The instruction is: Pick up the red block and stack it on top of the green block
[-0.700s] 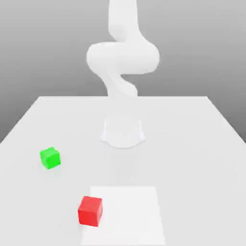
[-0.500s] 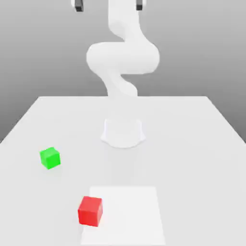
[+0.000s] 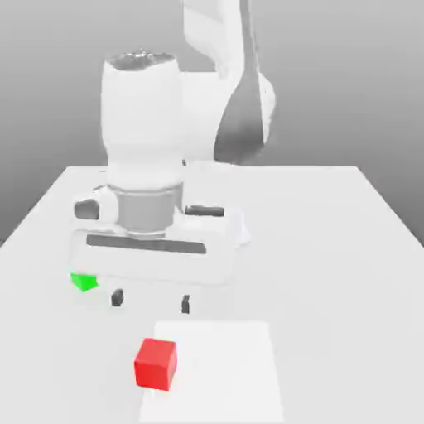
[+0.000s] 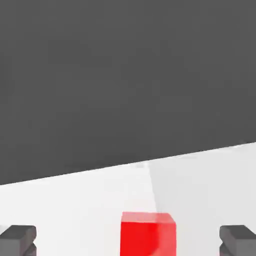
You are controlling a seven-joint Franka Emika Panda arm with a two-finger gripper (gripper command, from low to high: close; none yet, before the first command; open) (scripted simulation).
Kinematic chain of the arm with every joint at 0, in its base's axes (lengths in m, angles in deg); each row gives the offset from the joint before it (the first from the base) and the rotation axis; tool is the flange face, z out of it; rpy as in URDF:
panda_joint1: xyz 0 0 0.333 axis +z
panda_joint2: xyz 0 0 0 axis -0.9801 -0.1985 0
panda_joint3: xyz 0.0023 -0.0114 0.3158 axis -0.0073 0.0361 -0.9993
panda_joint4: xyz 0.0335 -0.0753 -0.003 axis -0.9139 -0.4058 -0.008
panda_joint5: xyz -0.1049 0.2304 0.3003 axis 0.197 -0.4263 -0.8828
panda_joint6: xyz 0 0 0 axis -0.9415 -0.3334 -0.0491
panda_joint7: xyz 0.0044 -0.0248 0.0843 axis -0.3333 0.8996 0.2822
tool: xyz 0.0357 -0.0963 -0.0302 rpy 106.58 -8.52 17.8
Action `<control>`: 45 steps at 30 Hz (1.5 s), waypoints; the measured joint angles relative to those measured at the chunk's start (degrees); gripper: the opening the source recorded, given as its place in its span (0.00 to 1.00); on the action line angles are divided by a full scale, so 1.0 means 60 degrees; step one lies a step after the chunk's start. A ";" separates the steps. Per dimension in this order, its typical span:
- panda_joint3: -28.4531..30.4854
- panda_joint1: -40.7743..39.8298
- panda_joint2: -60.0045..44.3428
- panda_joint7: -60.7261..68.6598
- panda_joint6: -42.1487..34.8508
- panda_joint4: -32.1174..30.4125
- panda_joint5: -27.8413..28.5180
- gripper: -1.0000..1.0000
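The black-tipped, 2-fingered white gripper (image 3: 151, 301) hangs wide apart and empty above the white table (image 3: 348, 306). The matte red cube (image 3: 155, 364) sits unmoved at the pale square's (image 3: 228, 373) edge; the arm has lowered, partly hiding the matte green cube (image 3: 84, 281).

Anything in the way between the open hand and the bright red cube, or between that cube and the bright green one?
Nothing visible stands between the open hand and the bright red cube, nor on the table between the cubes; the hand itself partly hides the bright green cube.
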 joint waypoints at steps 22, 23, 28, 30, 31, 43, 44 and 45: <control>0.0423 -0.1238 0.0181 0.0372 0.0100 -0.0658 0.0620 0.00; 0.0568 -0.1891 0.0525 0.0556 0.0009 -0.0901 0.0908 0.00; 0.1563 -0.3562 0.2206 0.1735 -0.0365 -0.2177 0.2114 0.00; 0.2072 -0.4262 0.2860 0.2248 -0.0486 -0.2700 0.2547 0.00; 0.2322 -0.4623 0.3183 0.2512 -0.0542 -0.2963 0.2751 0.00; 0.4068 -0.3980 0.2202 0.4718 0.1011 -0.3738 0.1161 0.00; 0.4138 -0.3848 0.2006 0.4851 0.1190 -0.3734 0.0963 0.00; 0.4166 -0.3767 0.1813 0.4963 0.1367 -0.3728 0.0788 0.00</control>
